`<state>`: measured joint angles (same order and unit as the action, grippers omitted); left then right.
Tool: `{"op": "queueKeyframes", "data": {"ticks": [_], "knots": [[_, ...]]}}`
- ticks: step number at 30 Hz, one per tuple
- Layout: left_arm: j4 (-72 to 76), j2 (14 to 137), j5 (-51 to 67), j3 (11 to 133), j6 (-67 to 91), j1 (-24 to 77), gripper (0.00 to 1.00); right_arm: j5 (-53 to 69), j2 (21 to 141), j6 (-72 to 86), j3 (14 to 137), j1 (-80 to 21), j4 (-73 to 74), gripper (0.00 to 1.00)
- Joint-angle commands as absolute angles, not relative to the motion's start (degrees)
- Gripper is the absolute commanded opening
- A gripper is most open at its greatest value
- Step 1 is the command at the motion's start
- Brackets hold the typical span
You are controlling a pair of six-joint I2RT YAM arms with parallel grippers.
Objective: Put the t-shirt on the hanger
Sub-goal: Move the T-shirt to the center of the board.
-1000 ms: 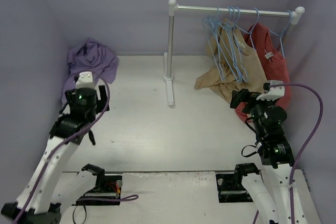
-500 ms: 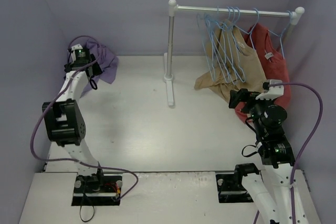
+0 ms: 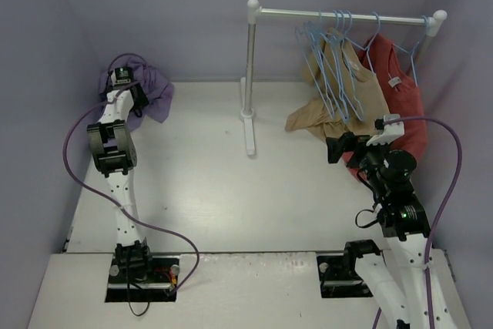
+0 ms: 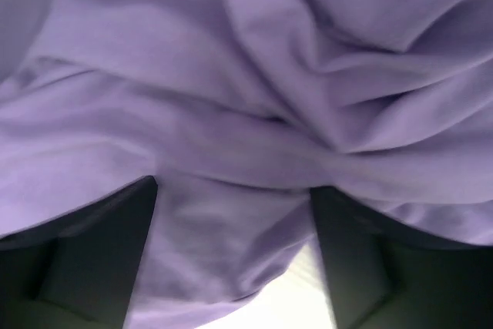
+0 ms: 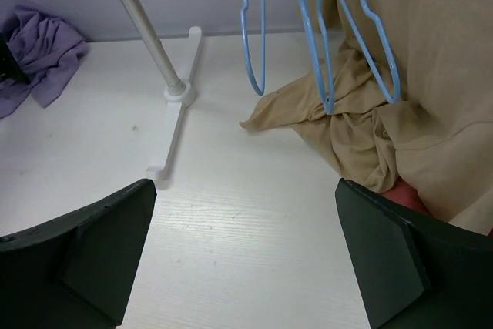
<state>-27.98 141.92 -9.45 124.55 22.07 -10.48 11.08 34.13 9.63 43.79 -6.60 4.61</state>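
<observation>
The left fingers [image 4: 92, 260] stand wide apart against the crumpled t-shirt [image 4: 254, 75], with cloth between them but not clamped. The right fingers [image 5: 85, 260] are spread wide and hold nothing. The t-shirt lies heaped on the table [image 3: 231, 182] at the upper left of the top view, well apart from the hanger [image 3: 327, 67] on the rail [image 3: 347, 15] at upper right. By this showing, grasping, carrying and threading all remain.

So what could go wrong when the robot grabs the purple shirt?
The t-shirt lies bunched in a heap, so the open left gripper might pinch several folds at once, or just a thin edge that slips. The blue hangers hang crowded together by the tan shirt, so the right gripper could snag two.
</observation>
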Motion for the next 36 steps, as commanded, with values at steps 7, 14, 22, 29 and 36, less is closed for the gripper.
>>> {"op": "queueKeyframes", "data": {"ticks": [7,14,22,29,36], "knots": [[-31.8,126.5,-0.4,104.8,24.6,-6.5,0.00,13.4,35.7,9.2,46.2,-7.0,2.9,1.00],[-29.0,98.2,3.1,74.7,31.5,9.6,0.00,14.6,38.9,9.0,49.1,-7.5,3.0,1.00],[-33.7,71.2,2.0,56.9,39.3,30.4,0.50,18.0,45.2,10.7,52.1,-8.8,3.0,1.00],[-39.2,63.2,-5.4,58.1,36.3,25.9,0.68,12.5,50.4,11.6,53.3,-19.5,2.7,1.00],[-35.4,68.7,2.4,55.2,33.3,11.9,0.68,0.5,58.8,10.9,53.2,-39.0,0.9,0.89]]}}
